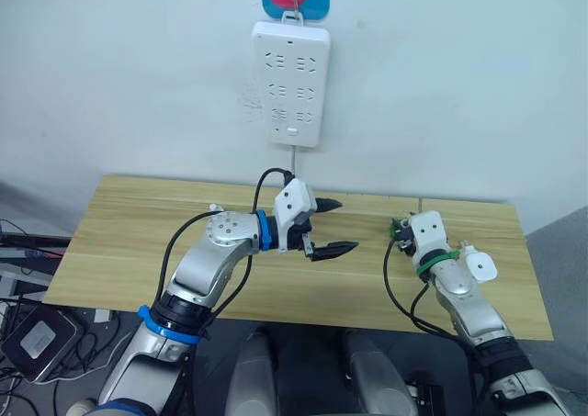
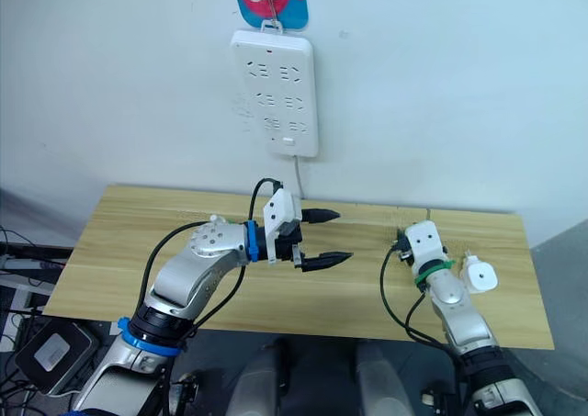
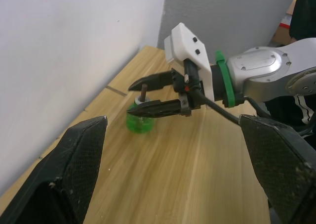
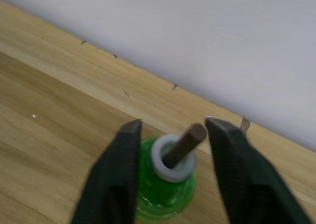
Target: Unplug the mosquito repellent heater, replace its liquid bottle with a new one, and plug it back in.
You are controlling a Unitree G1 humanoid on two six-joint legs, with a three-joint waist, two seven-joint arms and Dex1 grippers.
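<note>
Two parted fingers of the right gripper (image 4: 170, 155) straddle the green bottle (image 4: 165, 184) at the table's (image 1: 138, 241) three o'clock; a skewed close could topple it, while the left gripper (image 1: 329, 225) hangs open.

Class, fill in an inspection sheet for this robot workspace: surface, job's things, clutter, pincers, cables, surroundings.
Surface: light wooden table against a white wall.
Job's things: small green liquid bottle with grey collar and brown wick, standing upright on the table near the wall; white heater on the table beside the right wrist.
Clutter: nothing seen.
Pincers: left pincer open, over the table; right pincer open, fingers either side of the bottle's neck.
Cables: black cable along each arm; white cord below the strip.
Surroundings: long white multi-socket power strip hanging on the wall.
</note>
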